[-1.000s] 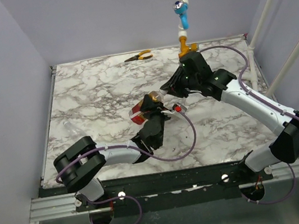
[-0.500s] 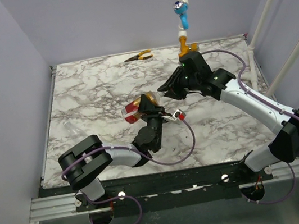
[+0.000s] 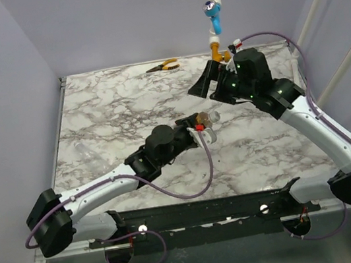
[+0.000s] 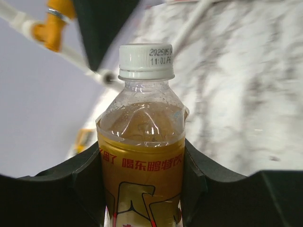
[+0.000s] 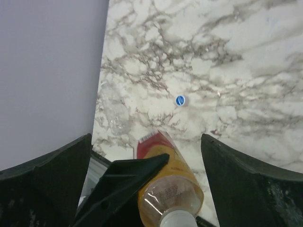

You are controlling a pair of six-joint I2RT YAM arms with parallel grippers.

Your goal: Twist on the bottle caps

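Near the left edge of the desk (image 3: 104, 103) I make out a faint clear shape (image 5: 112, 124), too blurred for me to name. Just inboard of it a blue cap (image 5: 180, 100) lies loose on the marble, on no bottle, so I judge that part of the job undone. My left gripper (image 3: 196, 128) is out over the middle of the desk, clamped on the body of the bottle (image 4: 142, 156) with a finger on each side of the red label. A white cap (image 4: 145, 60) sits square on the neck; I can't tell from here whether it is wound tight, so I count this one as seated and perhaps wanting a last twist. The bottle's long axis follows my left forearm, running from the near left corner toward the far right corner, cap end leading and, I think, tipped upward. My right gripper (image 3: 206, 90) hangs just beyond the cap, toward the far right corner, fingers spread wide and holding nothing
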